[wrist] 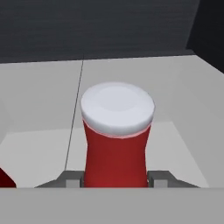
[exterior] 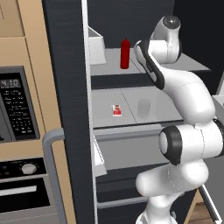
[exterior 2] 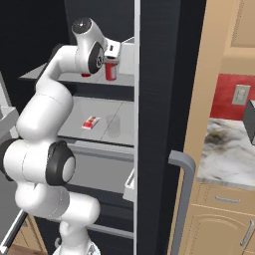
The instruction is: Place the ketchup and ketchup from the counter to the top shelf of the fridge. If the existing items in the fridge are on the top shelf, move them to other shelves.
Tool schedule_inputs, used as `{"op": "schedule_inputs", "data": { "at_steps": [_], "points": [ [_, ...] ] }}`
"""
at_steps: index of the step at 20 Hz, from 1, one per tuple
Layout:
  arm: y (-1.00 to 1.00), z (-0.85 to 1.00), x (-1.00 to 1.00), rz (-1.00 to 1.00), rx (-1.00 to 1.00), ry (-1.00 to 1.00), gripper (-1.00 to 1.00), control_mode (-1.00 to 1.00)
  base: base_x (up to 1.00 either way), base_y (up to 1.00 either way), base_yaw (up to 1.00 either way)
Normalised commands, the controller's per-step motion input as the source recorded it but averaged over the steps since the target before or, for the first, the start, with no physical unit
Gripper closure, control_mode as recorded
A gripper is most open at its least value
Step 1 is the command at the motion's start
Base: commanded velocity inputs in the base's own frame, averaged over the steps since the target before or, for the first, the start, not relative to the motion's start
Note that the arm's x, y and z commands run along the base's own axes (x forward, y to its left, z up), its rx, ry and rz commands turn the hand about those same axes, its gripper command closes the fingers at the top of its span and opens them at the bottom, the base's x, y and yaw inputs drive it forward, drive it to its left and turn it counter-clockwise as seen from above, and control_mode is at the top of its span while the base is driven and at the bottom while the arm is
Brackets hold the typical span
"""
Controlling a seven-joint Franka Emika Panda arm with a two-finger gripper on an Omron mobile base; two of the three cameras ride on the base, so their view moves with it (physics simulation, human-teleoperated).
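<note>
The fridge (exterior: pixel 70 87) stands open, its black door edge running up the middle of both base views with the curved grey handle (exterior 2: pixel 182 194) low down. The white arm reaches in at the level of the top shelf (exterior: pixel 183 63).

In the hand view the pincer (wrist: pixel 116 178) is clamped on a red ketchup bottle with a pale top (wrist: pixel 116 140); a grey fingertip (wrist: pixel 70 179) presses each side of the bottle's body (the pale cap faces the camera). The pale grey shelf board lies beneath and behind the bottle, and whether the bottle rests on it or hangs just over it, I cannot tell. In the right base view the same bottle shows as a red shape just past the hand, over the top shelf.

The darker ketchup bottle (exterior: pixel 125 53) stands upright on the top shelf, left of the arm in the left base view, beside a white bin (exterior: pixel 97 46) at the shelf's left end. A sliver of dark red at the lower left edge of the hand view may be this bottle.

On the shelf below (exterior: pixel 105 120) lie the small red-and-white packet (exterior: pixel 117 110), flat, and the clear tumbler (exterior: pixel 143 108), upright, near each other but apart.

To the right of the fridge, the marbled worktop (exterior 2: pixel 224 154) sits over beige drawers.
</note>
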Motion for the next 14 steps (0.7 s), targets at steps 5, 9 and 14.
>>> {"op": "schedule_inputs", "data": {
  "at_steps": [5,9,14],
  "points": [
    [0.00,-0.09,0.21,0.00,0.00,-0.04,-1.00,-1.00,0.00,0.00,0.00],
    [0.00,-0.02,0.02,0.00,0.00,0.00,-1.00,-1.00,0.00,0.00,0.00],
    [0.00,0.00,-0.02,0.00,0.00,0.00,-1.00,-1.00,0.00,0.00,0.00]
  ]
}}
